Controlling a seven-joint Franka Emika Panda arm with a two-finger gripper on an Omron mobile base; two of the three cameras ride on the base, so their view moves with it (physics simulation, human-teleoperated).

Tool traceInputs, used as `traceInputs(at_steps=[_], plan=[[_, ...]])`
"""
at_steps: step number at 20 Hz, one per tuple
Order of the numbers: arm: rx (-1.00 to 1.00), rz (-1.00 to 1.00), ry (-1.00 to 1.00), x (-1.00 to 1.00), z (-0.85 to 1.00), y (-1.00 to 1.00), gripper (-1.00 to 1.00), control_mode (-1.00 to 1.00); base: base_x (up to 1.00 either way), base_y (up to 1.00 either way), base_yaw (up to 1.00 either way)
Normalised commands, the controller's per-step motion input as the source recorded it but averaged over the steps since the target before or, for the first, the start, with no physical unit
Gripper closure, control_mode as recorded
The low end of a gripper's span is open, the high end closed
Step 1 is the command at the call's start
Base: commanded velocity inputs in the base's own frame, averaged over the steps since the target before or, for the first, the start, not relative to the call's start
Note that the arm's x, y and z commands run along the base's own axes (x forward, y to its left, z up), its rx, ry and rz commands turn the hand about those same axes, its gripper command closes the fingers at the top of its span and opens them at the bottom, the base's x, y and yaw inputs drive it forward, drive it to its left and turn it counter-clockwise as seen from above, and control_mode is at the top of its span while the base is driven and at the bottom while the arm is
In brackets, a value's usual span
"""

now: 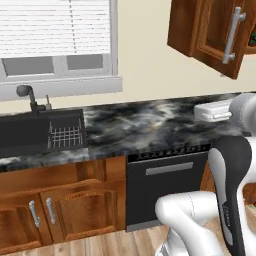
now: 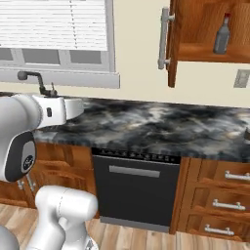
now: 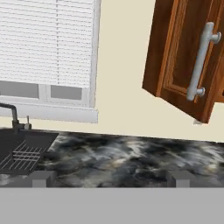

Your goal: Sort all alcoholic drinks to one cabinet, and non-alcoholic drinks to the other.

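a: wall cabinet [image 2: 205, 39] of reddish-brown wood hangs above the counter at the upper right, its door [image 3: 183, 61] swung open toward the room, long grey bar handle [image 3: 200, 61] upright on it.

b: and below it?

a: dark marbled countertop [image 2: 146, 127] running the full width, with a black dishwasher [image 2: 134, 190] under the middle, wooden base cabinets [image 1: 55, 205] to the left and drawers [image 2: 217, 195] to the right. a window with white blinds [image 1: 55, 27] sits over the left part.

b: anything at the sink?

a: black sink [image 1: 40, 132] at the left end with a wire rack [image 1: 66, 136] in it and a dark faucet [image 1: 27, 95] behind.

b: where are the drinks?

a: grey glass bottle with a red cap [image 2: 222, 35] stands upright on the shelf inside the open cabinet. in the left base view a bit of green shows at the cabinet's right edge; i cannot tell what it is.

b: the gripper?

a: gripper [image 3: 109, 177] hangs over the counter, pointing at the wall, its two tips spread wide with nothing between them.
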Motion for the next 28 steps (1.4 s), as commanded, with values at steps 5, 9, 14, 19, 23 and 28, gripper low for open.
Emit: traceInputs(at_steps=[5, 9, 14, 19, 23, 28], plan=[[0.0, 0.0, 0.0, 0.0, 0.0, 0.0, -1.0, 1.0, -0.4, -0.74, 0.0], [0.0, 0.0, 0.0, 0.0, 0.0, 0.0, -1.0, 1.0, -0.56, -0.61, 0.0], [0.0, 0.0, 0.0, 0.0, 0.0, 0.0, -1.0, 1.0, -0.53, -0.57, 0.0], [0.0, 0.0, 0.0, 0.0, 0.0, 0.0, -1.0, 1.0, -0.3, -0.59, 0.0], [0.0, 0.0, 0.0, 0.0, 0.0, 0.0, -1.0, 1.0, -0.06, -0.61, 0.0], [0.0, 0.0, 0.0, 0.0, 0.0, 0.0, -1.0, 1.0, -0.02, -0.53, -0.08]])
